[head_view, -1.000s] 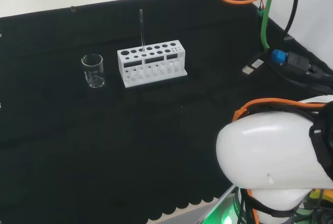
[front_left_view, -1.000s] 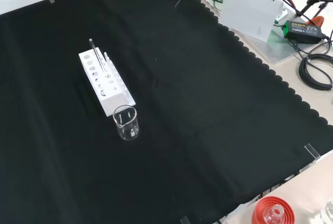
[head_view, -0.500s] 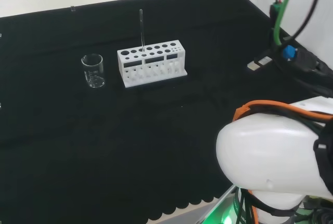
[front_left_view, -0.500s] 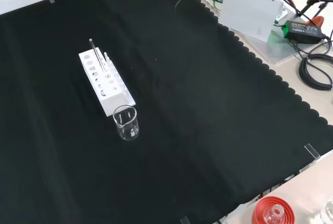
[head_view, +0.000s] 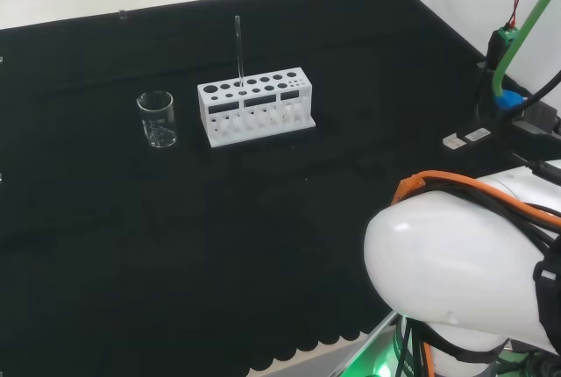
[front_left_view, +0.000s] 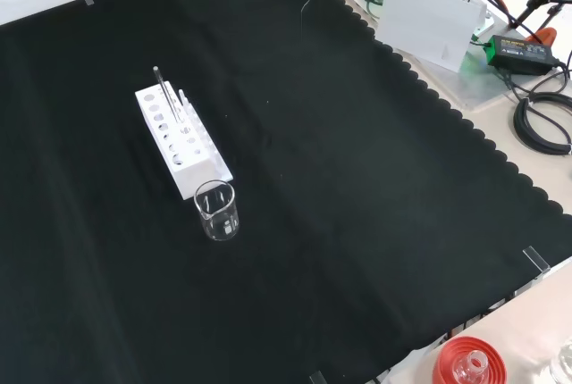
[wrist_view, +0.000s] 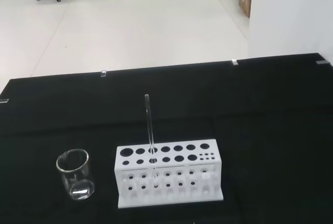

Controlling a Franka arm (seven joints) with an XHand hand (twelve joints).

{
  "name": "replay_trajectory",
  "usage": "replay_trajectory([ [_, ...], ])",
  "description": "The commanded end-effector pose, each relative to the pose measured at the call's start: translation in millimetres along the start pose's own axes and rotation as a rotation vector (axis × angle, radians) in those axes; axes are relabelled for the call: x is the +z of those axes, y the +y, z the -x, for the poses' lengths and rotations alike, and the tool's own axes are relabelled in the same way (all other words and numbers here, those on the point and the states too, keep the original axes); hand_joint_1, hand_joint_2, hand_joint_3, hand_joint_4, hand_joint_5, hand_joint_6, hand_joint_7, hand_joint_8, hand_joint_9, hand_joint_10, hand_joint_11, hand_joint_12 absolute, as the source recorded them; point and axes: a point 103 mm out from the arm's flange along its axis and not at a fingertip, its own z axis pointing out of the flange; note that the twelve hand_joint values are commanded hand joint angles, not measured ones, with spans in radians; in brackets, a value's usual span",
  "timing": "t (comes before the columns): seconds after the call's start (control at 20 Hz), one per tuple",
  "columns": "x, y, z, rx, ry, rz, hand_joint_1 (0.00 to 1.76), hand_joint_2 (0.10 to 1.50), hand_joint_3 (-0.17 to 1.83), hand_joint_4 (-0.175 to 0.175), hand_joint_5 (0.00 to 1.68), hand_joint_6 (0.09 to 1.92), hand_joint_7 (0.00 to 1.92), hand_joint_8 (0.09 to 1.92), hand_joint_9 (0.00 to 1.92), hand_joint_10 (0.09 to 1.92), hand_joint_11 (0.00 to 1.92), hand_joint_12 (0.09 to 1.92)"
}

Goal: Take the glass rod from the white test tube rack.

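Hand state: cannot tell, no part of it is visible to judge from. The arm's white link [head_view: 456, 280] sits at the right of the head view, well apart from the work area.

Task object: the glass rod [head_view: 238, 48] stands near-upright in the white test tube rack [head_view: 255, 105], in a hole toward the rack's left end in the head view, front row. In the front view the glass rod [front_left_view: 166, 94] rises from around the middle of the rack [front_left_view: 181, 140]. From the wrist, the rod [wrist_view: 150, 127] is dead ahead, poking well above the rack [wrist_view: 168, 178], nothing touching it.

A small empty-looking beaker [head_view: 157, 118] stands just beside the rack, at its left in the head view, nearer the camera in the front view [front_left_view: 217, 211].

Step, as I judge it: the approach, grasp not yet begun. The next move calls for bringing the hand over the cloth [front_left_view: 357, 179] to the rod's exposed upper part, pinching it, then lifting straight up along the rod's axis so it clears the hole without tipping the rack. Keep away from the beaker.
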Motion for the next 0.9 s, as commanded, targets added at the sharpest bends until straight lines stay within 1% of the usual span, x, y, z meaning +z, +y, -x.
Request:
replay_trajectory([
  [0.05, 1, -14, 8, -0.004, 0.007, -0.003, 0.65, 0.89, 0.41, -0.047, 0.03, 0.09, 0.00, 0.38, 0.00, 0.77, 0.00, 1.23],
  [0.15, 0, -16, 0, -0.006, -0.007, 0.011, 0.65, 0.89, 0.41, -0.046, 0.04, 0.09, 0.00, 0.42, 0.00, 0.81, 0.00, 1.28],
  [0.2, -1, -16, -6, -0.019, -0.009, 0.011, 0.65, 0.89, 0.41, -0.045, 0.05, 0.09, 0.00, 0.45, 0.01, 0.83, 0.00, 1.33],
  [0.35, 0, -17, -16, -0.022, -0.012, 0.010, 0.64, 0.89, 0.43, -0.046, 0.08, 0.09, 0.00, 0.54, 0.05, 0.88, 0.01, 1.44],
  [0.4, 1, -17, -17, -0.035, -0.019, 0.002, 0.64, 0.88, 0.43, -0.047, 0.09, 0.09, 0.00, 0.58, 0.07, 0.89, 0.02, 1.46],
  [0.5, 0, -12, -20, -0.038, -0.012, -0.008, 0.65, 0.88, 0.45, -0.048, 0.12, 0.09, 0.00, 0.67, 0.10, 0.89, 0.06, 1.47],
  [0.6, 3, -3, -20, -0.039, -0.018, -0.020, 0.65, 0.87, 0.46, -0.050, 0.13, 0.09, 0.01, 0.72, 0.13, 0.90, 0.08, 1.47],
  [0.7, 4, 12, -20, -0.032, -0.005, -0.046, 0.65, 0.87, 0.46, -0.054, 0.15, 0.09, 0.03, 0.75, 0.15, 0.91, 0.10, 1.48],
  [0.9, 0, 41, -23, -0.032, -0.003, -0.047, 0.65, 0.87, 0.47, -0.060, 0.19, 0.09, 0.07, 0.78, 0.19, 0.93, 0.14, 1.47],
])
